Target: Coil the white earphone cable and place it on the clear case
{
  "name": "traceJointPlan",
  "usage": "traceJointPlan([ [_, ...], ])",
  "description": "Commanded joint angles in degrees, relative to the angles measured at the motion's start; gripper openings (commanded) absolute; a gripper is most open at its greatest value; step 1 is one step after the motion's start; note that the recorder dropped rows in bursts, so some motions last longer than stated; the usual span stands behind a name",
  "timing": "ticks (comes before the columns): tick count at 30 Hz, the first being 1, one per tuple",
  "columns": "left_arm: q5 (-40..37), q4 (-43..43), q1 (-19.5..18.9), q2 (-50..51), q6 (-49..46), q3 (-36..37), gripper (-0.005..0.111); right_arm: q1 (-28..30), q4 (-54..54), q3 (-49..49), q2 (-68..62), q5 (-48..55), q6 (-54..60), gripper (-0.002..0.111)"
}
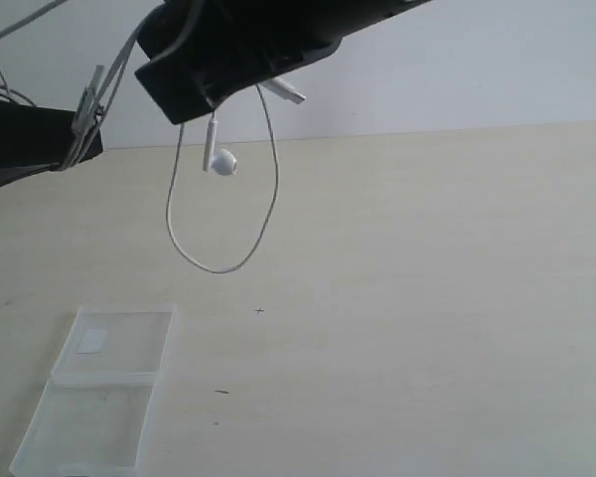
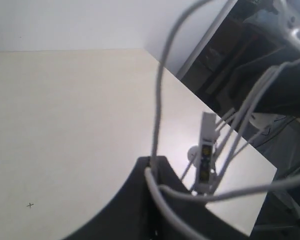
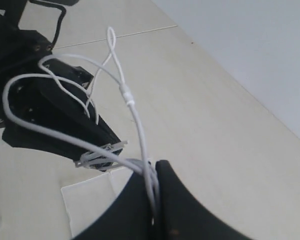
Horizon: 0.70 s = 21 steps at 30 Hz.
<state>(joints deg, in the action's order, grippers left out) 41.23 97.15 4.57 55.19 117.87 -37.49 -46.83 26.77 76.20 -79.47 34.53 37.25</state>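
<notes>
The white earphone cable hangs in the air above the table, strung between both grippers. A long loop droops from the right gripper, with one earbud dangling beside it. In the right wrist view the right gripper is shut on several strands of the cable. The left gripper is at the far left, and in its wrist view the left gripper is shut on the cable, with the inline remote hanging close by. The clear case lies open and flat on the table below, its white label on the far half.
The pale wooden table stretches to the right of the case. A white wall stands behind it. In the left wrist view the table edge drops off to dark equipment. The left arm's black body is near the right gripper.
</notes>
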Motion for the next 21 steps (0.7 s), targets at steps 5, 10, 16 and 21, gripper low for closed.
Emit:
traceJointPlan([
  [5,1.1,1.2,0.0,0.2,-0.9,-1.8,0.042,0.3,-1.3,0.8,-3.2,0.2,-1.7,0.000],
  [10,1.1,0.8,0.0,0.2,-0.8,-1.8,0.056,0.3,-2.5,0.8,-5.7,-0.4,-2.0,0.000],
  [16,1.1,2.2,0.0,0.1,-0.8,-1.8,0.056,0.4,-14.2,0.8,-7.8,-1.5,-10.9,0.000],
  [21,1.0,2.8,0.0,0.1,0.3,-1.8,0.055,2.9,-18.2,0.8,-7.8,-3.0,-14.6,0.000],
])
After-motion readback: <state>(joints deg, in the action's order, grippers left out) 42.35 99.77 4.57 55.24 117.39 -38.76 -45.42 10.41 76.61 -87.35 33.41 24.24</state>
